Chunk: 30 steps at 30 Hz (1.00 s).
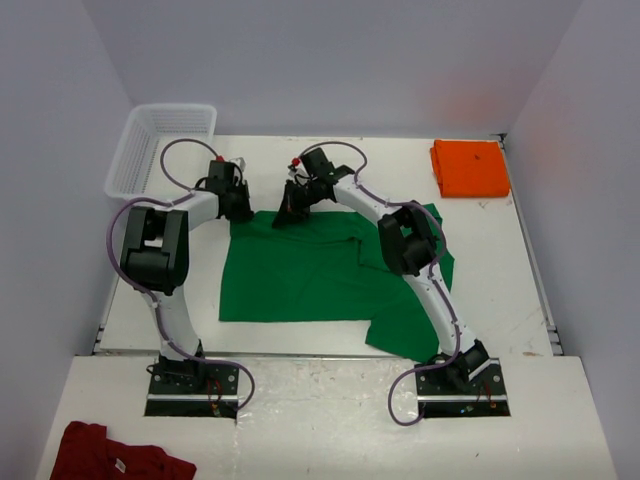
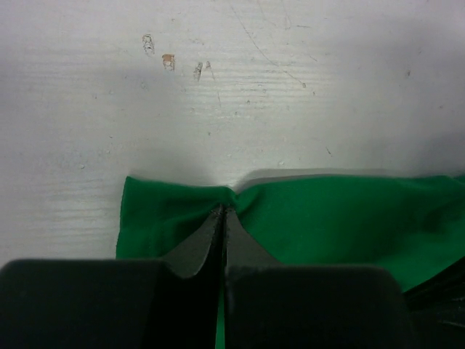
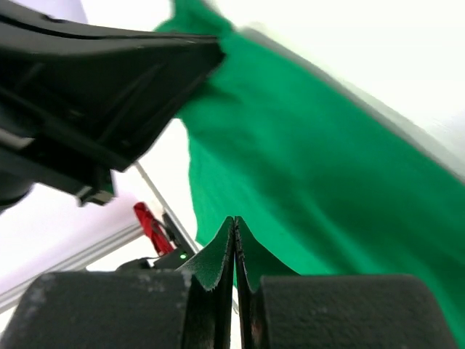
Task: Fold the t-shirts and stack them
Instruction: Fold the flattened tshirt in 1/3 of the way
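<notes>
The bright green short-sleeved cloth t-shirt (image 1: 300,275) lies spread in the middle of the white desk (image 1: 500,280), with one part bunched and trailing toward the right arm's base. The bright orange folded cloth t-shirt (image 1: 470,168) sits well apart at the far right corner. The left hand (image 2: 224,212) is fully closed and nips a small pucker of the green t-shirt's far edge near its left corner. The right hand (image 3: 235,220) is also fully closed with green cloth at its tips, but it pinches nothing and moves over the cloth, a little in from that same far edge. The main risk is the thinness of the left hand's grip: it holds only a small pinch of fabric, so a quick pull toward the near side could slide the cloth out of that hand and let the fold collapse askew. The two hands also stand near each other by one stretch of edge. The unheld right part of the edge would likely sag or drag, giving a crooked fold line. The bunched cloth by the right arm could catch under that arm as it swings. A lopsided fold would then stack badly on the orange t-shirt.
</notes>
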Motion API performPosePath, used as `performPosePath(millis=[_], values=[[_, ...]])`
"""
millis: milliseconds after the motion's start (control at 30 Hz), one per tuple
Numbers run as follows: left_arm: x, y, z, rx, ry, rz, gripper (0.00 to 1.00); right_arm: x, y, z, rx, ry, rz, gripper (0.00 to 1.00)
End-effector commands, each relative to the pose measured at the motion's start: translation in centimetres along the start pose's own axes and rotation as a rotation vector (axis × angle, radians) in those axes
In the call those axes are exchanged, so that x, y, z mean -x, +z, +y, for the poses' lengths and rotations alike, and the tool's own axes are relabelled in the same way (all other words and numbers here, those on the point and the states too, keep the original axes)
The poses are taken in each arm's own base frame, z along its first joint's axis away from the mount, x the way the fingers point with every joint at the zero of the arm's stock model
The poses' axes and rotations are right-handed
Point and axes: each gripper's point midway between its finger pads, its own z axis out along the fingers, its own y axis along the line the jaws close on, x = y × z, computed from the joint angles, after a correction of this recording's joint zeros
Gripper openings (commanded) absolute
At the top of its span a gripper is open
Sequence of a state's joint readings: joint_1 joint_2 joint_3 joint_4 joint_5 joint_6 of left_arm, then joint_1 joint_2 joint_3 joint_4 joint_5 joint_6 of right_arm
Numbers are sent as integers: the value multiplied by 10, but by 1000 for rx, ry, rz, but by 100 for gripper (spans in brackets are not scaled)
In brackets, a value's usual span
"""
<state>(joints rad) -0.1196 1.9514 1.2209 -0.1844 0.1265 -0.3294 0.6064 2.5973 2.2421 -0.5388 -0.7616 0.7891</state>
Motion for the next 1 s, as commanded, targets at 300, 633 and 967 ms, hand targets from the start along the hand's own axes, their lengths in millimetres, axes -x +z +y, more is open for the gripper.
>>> performPosePath(millis=[300,633,967], values=[[11,10,9,34,2,6,0,7,-45,-16,-282,-235,-93,0],[12,21,19,51,-16,14,0,-1,-51,-54,-425,-301,-44,0],[26,22,22,40,-28,-21,0,-13,-70,-63,-489,-331,-70,0]])
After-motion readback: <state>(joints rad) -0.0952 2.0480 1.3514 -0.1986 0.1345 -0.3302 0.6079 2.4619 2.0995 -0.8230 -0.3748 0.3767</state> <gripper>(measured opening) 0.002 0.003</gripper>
